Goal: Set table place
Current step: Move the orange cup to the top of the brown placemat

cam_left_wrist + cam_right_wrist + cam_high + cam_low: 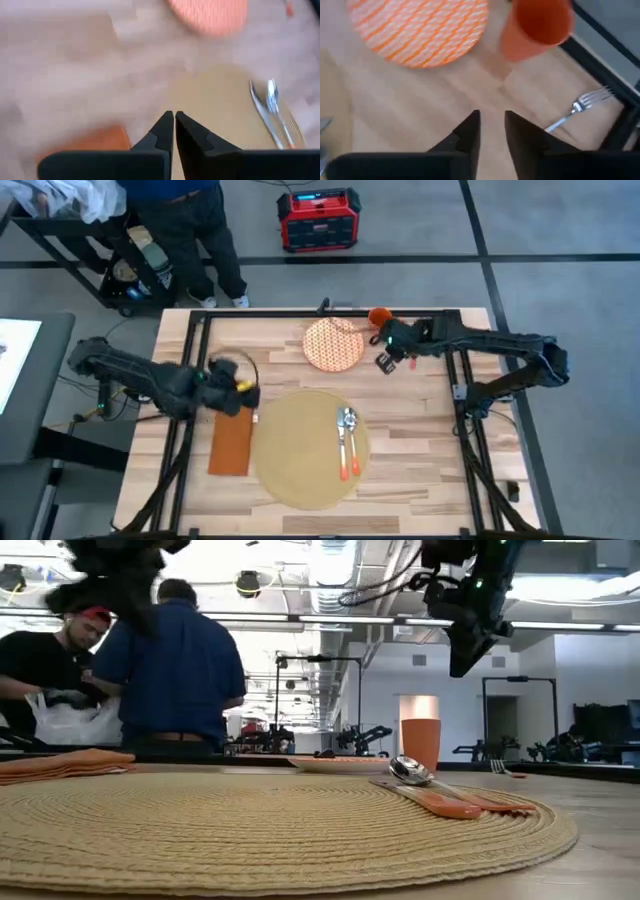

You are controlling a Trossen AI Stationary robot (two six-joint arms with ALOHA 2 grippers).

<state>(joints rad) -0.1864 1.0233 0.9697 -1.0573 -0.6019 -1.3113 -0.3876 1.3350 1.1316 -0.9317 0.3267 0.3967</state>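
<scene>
The round tan placemat (300,455) lies flat on the wooden table (420,480). On its right part rest a spoon (348,420) and a second utensil, both with orange handles (450,802). A rust-orange napkin (231,443) lies left of the mat. The orange-and-white plate (333,345), an orange cup (379,316) and a fork (580,105) are at the far side. My left gripper (250,392) hovers shut over the napkin's far end. My right gripper (383,362) hangs slightly open above bare wood, between the plate (420,30) and the fork, touching nothing.
Black frame rails (470,430) cross the table on both sides. Two people (170,670) stand beyond the far left corner by a cart. A red box (318,220) sits on the floor behind. Bare wood shows right of the placemat.
</scene>
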